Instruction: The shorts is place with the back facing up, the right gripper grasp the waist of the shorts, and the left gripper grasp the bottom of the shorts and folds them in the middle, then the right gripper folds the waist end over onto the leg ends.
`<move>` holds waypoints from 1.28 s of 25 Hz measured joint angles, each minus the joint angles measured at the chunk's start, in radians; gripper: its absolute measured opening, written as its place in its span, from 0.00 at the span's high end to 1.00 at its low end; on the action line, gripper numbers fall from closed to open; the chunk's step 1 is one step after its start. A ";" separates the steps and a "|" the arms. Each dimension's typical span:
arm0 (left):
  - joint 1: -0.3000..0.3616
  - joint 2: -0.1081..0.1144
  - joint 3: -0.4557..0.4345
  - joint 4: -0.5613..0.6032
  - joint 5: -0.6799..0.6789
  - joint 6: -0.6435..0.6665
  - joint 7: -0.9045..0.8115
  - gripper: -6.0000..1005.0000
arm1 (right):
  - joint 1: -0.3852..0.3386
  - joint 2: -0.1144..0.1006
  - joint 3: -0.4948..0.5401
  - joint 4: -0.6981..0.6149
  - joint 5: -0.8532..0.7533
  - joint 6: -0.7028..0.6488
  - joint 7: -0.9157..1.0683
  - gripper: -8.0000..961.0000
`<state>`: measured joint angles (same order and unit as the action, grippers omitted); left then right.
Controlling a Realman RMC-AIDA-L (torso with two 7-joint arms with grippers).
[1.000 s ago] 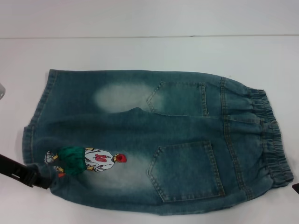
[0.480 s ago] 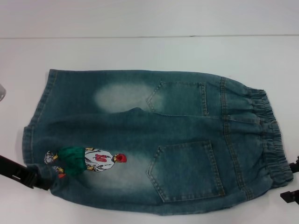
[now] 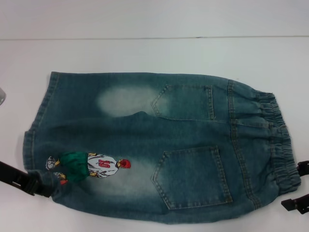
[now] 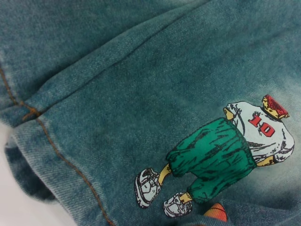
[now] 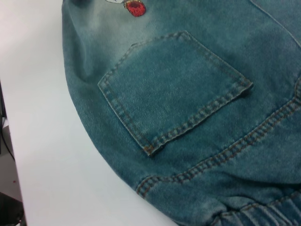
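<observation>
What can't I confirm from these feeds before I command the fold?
- Left gripper, head view: fingertips hidden where they meet the shorts at the leg hem; grip unconfirmed.
- Right gripper, head view: cut off by the frame edge beside the waist; contact unclear.
- Both wrist views: denim and white table show, no fingers.
- The shorts' underside: hidden against the table.

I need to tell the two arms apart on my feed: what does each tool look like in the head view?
Both are black. The left tool is a dark angular bar with a small pale mark, coming in from the frame's edge. Only two black blocky tips of the right tool show. No cables are visible.
</observation>
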<state>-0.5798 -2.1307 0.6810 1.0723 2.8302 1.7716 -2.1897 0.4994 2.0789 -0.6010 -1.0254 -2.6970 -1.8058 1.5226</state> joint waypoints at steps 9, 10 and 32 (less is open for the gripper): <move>0.001 0.001 0.000 0.000 0.000 0.001 0.000 0.99 | -0.012 0.010 0.008 0.001 0.003 0.020 -0.067 0.26; 0.000 0.001 0.000 0.000 0.000 0.002 0.000 0.99 | -0.012 0.010 0.008 0.001 0.003 0.022 -0.067 0.28; -0.004 -0.005 -0.012 0.009 -0.012 -0.005 0.003 0.99 | -0.050 0.002 0.053 0.002 0.122 0.034 -0.149 0.94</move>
<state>-0.5835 -2.1353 0.6694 1.0811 2.8181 1.7664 -2.1869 0.4494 2.0808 -0.5475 -1.0238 -2.5749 -1.7722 1.3736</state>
